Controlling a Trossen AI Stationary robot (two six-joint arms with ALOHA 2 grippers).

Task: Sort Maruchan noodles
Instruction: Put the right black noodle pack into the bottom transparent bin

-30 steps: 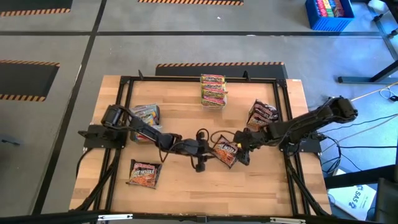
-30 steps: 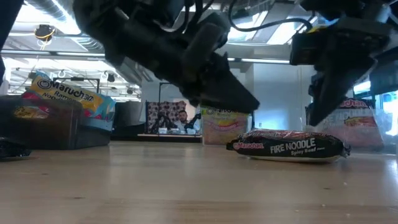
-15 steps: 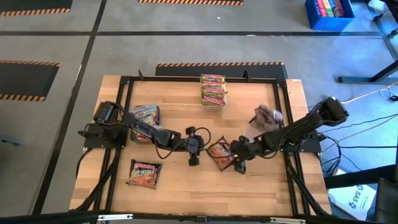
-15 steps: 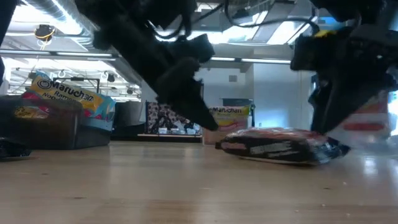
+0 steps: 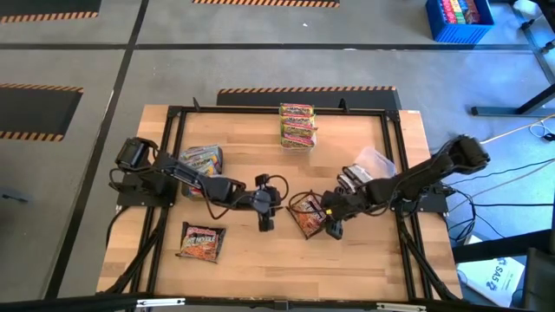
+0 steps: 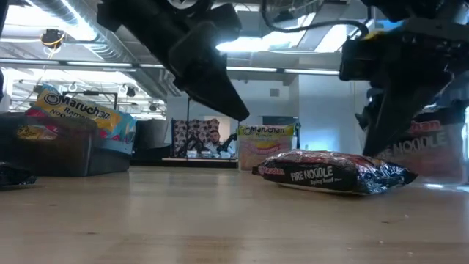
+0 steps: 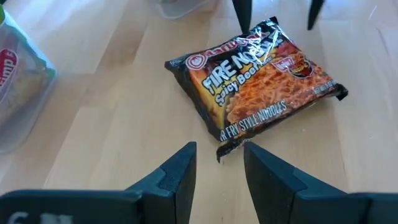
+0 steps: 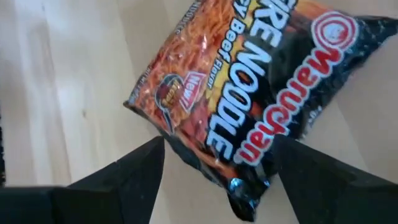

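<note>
Packet in the middle of the table is not in hand now: a dark Fire Noodle packet (image 5: 307, 214) lies flat on the wood, label up, between the two grippers. The right gripper (image 5: 333, 227) stands at about 4 o'clock of it, very near; in the right wrist view its fingers (image 8: 143, 168) are spread wide on both sides of the packet's edge and nothing is pinched between them, so the jaws are released. I judge they are opened so wide because the packet is broad and flat and must be taken across one edge.

The left gripper (image 5: 264, 217) waits at 9 o'clock of the same packet, a little apart. In the left wrist view its two fingers (image 7: 177, 177) point at the packet's near corner with a narrow gap, half closed, and they grasp nothing.

The other noodles already lie in groups, which looks like the reason for the sorting. A stack of yellow-green packets (image 5: 297, 124) sits at 12 o'clock of the table. A clear tub with packets (image 5: 202, 160) is at 9 o'clock, beside the left arm. Another clear tub (image 5: 364, 169) with dark packets is at 3 o'clock, next to the right arm; probably the middle packet belongs there, since its colour matches. One more Fire Noodle packet (image 5: 201, 240) lies alone at 7 o'clock, not yet sorted.
</note>
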